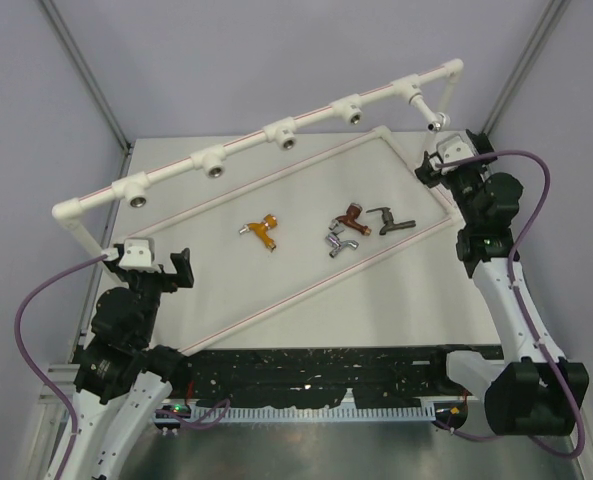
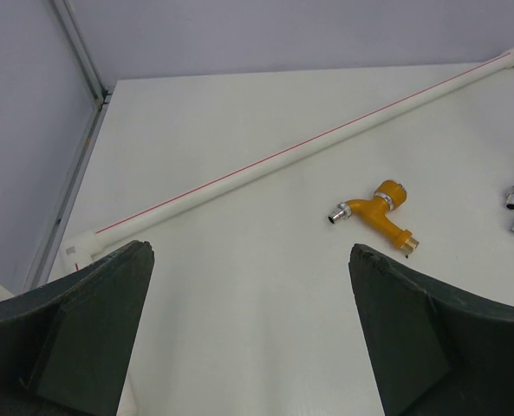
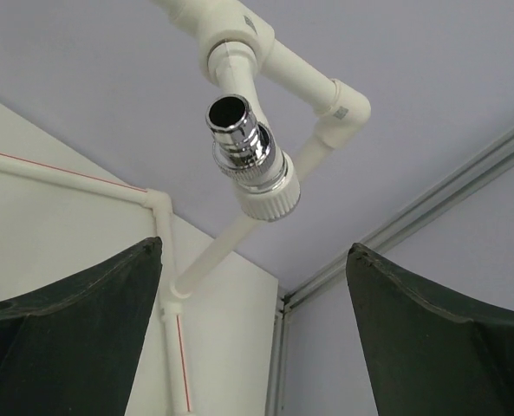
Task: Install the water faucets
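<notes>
Left gripper (image 2: 248, 260): fingers spread wide, nothing in them, well up over the near-left part of the table (image 1: 226, 275)
Right gripper (image 3: 252, 250): also wide open and empty, up at the far-right end of the pipe frame (image 1: 248, 146), just below the white faucet (image 3: 252, 169) but not touching it
White faucet: looks seated in the far-right tee, so I'd call that one done
Orange-gold faucet (image 2: 378, 215): flat on the table, ahead and right of the left gripper, well apart from it; left arm is clearly the closer one
Its long axis: runs crosswise in the left wrist view, chrome end pointing left, same line the jaws open along, so I reckon the wrist needs a turn to pinch across the body
Other three: copper-brown faucet (image 1: 351, 214), chrome faucet (image 1: 339, 243) and dark bronze faucet (image 1: 389, 220) bunched further right, nearer the right arm
Tee sockets (image 1: 214, 168): four look empty along the top rail
</notes>
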`<state>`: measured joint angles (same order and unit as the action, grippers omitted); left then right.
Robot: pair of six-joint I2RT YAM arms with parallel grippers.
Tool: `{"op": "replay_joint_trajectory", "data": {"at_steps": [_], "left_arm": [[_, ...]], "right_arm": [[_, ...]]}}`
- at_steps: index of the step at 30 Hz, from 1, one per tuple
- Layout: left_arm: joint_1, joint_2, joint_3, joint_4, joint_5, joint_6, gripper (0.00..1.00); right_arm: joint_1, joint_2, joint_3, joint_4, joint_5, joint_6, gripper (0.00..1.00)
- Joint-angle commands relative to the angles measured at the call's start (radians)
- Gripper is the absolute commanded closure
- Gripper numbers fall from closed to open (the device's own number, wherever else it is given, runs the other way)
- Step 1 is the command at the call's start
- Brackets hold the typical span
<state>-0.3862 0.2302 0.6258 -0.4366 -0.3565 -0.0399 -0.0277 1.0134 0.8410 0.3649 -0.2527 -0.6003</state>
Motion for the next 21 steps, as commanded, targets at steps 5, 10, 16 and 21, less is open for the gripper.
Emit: {"op": "replay_joint_trajectory", "data": {"at_steps": [5, 10, 16, 21], "left_arm": [[-0.003, 0.000, 0.000, 0.062, -0.002, 0.011, 0.01], [-0.005, 0.001, -0.001, 0.062, -0.002, 0.012, 0.00], [-0.003, 0.006, 0.000, 0.064, -0.002, 0.014, 0.00], [-0.003, 0.006, -0.001, 0.064, 0.002, 0.014, 0.00]], "right_arm": [[-0.001, 0.178, 0.193, 0.160, -0.098, -0.122, 0.14], [-0.001, 0.247, 0.231, 0.160, -0.151, -0.089, 0.28], [-0.001, 0.254, 0.201, 0.184, -0.235, 0.078, 0.68], [-0.001, 0.266, 0.168, 0.268, -0.278, 0.367, 0.95]]}}
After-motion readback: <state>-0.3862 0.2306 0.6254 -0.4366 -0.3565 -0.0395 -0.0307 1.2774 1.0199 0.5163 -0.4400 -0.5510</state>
